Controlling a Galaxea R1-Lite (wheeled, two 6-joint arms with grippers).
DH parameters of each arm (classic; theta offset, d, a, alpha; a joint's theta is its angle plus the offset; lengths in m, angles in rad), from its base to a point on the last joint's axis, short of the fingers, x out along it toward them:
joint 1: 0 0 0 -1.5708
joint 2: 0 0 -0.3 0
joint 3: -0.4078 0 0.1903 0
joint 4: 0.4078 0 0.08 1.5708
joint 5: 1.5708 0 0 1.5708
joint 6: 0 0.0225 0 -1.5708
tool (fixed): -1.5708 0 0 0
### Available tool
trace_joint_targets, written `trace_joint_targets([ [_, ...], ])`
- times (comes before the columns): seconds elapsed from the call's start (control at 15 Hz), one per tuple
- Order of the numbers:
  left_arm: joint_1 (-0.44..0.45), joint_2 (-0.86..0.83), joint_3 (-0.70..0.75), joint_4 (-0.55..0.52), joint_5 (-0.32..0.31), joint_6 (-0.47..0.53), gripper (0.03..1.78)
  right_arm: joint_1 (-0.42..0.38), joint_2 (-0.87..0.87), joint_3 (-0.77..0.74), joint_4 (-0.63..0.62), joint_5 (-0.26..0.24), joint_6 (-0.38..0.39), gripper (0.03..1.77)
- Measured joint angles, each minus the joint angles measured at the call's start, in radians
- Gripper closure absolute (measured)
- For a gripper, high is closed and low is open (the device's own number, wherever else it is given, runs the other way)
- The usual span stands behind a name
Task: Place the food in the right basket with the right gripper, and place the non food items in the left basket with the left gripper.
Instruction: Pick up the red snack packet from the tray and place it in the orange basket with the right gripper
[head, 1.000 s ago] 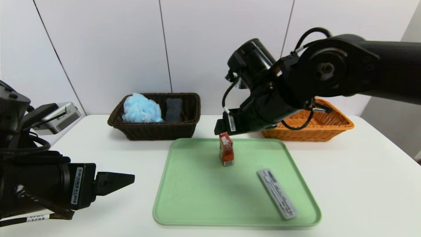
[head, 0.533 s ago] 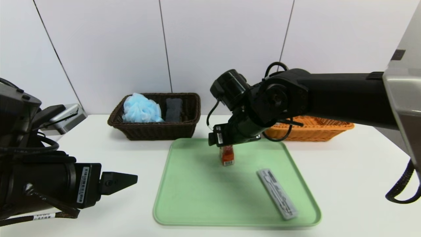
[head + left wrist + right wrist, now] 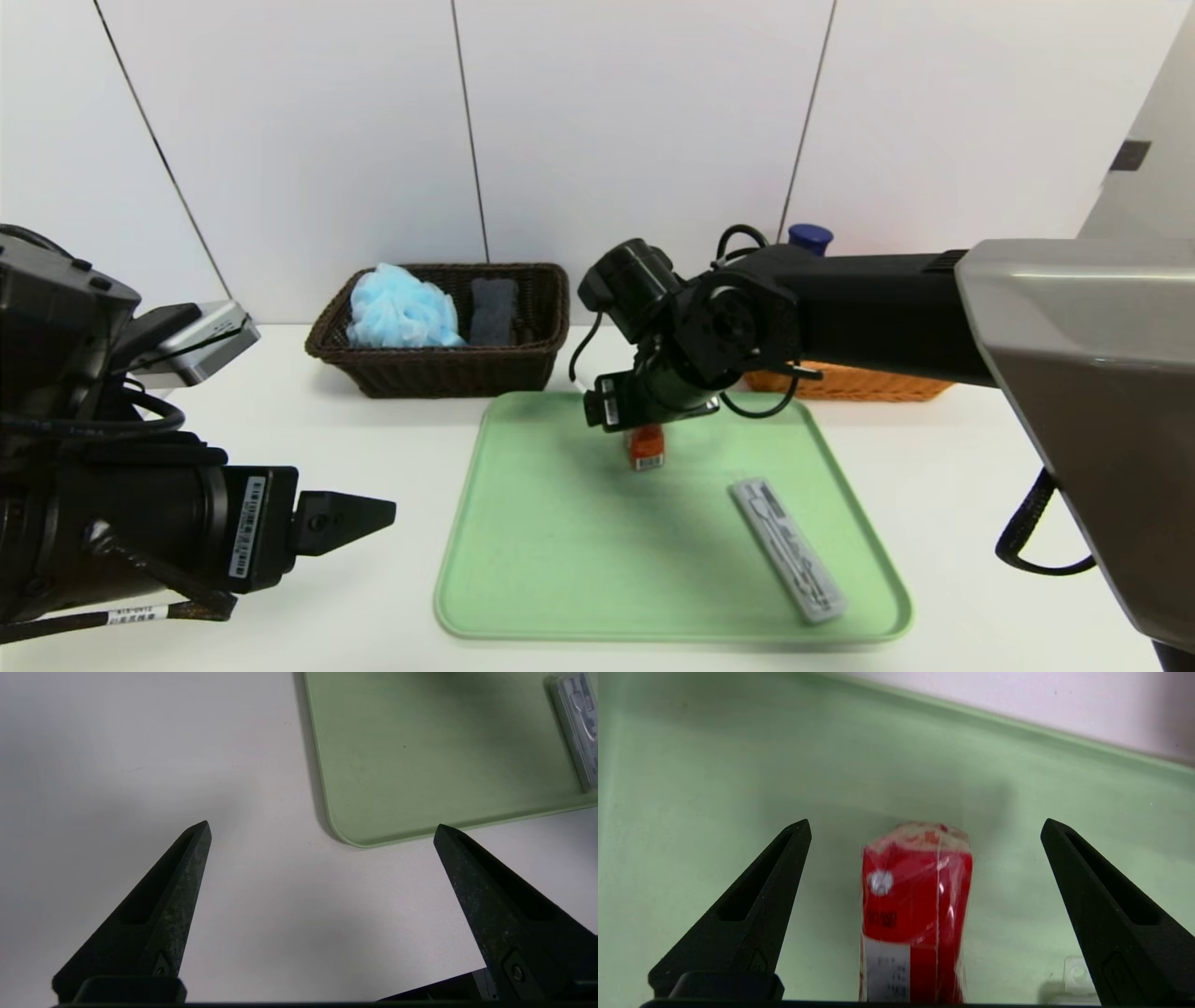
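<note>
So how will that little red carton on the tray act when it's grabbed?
The carton looks boxy, so probably fairly stiff. Its shiny clear wrap may make it slippery. Standing tall and narrow, it could tip if nudged.

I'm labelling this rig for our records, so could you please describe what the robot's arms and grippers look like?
Both arms are glossy black with black cables; the right one also has a silvery-grey cover. The left gripper and right gripper have matte black, tapered, pointed jaws. White barcode labels mark the left gripper's housing.
</note>
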Motion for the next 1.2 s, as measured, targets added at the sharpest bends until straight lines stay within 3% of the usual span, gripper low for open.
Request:
trace_joint_targets([
  [0.53,0.0,0.0,0.003,0.001,0.0,0.0,0.12,0.003,0.011,0.0,-0.021,-0.001,-0.001,0.1],
  [0.8,0.0,-0.002,0.005,0.003,0.0,0.0,0.12,0.004,0.007,0.001,-0.02,0.0,0.001,0.69],
  [1.0,0.0,-0.006,0.005,0.006,0.0,0.0,0.12,0.005,0.004,0.001,-0.018,0.0,0.001,1.01],
  [1.07,0.0,-0.007,0.005,0.007,-0.001,-0.001,0.12,0.006,0.001,0.002,-0.017,0.001,0.003,1.34],
  [1.2,0.0,-0.013,0.007,0.008,-0.001,-0.001,0.12,0.007,-0.004,0.002,-0.014,0.003,0.021,1.41],
])
